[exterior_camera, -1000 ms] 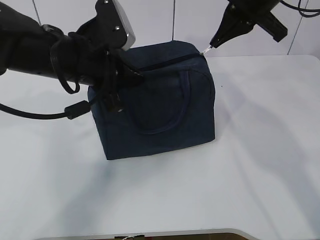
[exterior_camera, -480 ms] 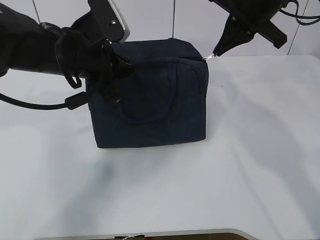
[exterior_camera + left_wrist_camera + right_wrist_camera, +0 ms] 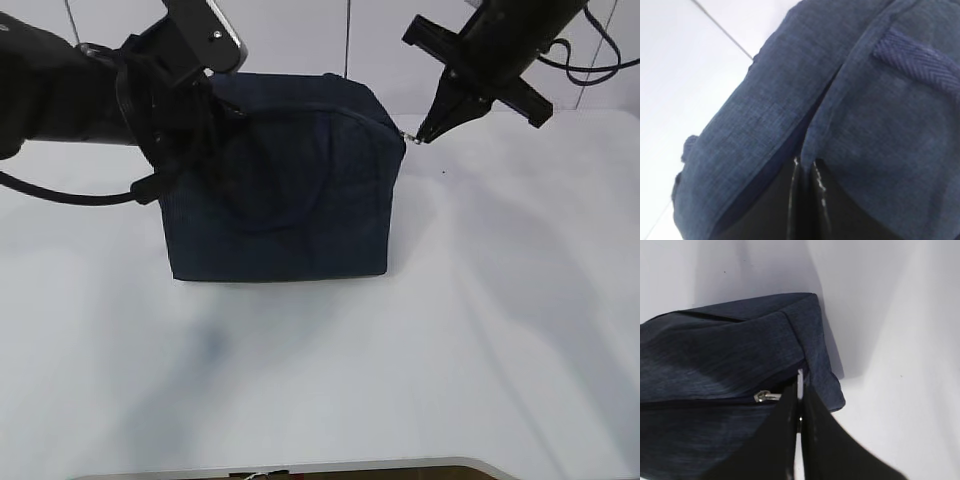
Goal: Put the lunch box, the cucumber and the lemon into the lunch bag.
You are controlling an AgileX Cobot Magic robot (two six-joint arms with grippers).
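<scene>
No readable text, label, brand, number or sign in any view. Lunch bag (image 3: 280, 195): plain navy fabric at centre of exterior frame, no logo or print visible on faces shown. Left wrist view: only woven fabric and webbing, unmarked. Right wrist view: fabric and zipper, slider carries no legible marking. Arm housings at upper left and upper right of exterior frame: no lettering discernible.

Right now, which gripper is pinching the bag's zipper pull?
The right gripper, at the lunch bag's right top corner, pinches the zipper pull; the left gripper clamps fabric.
</scene>
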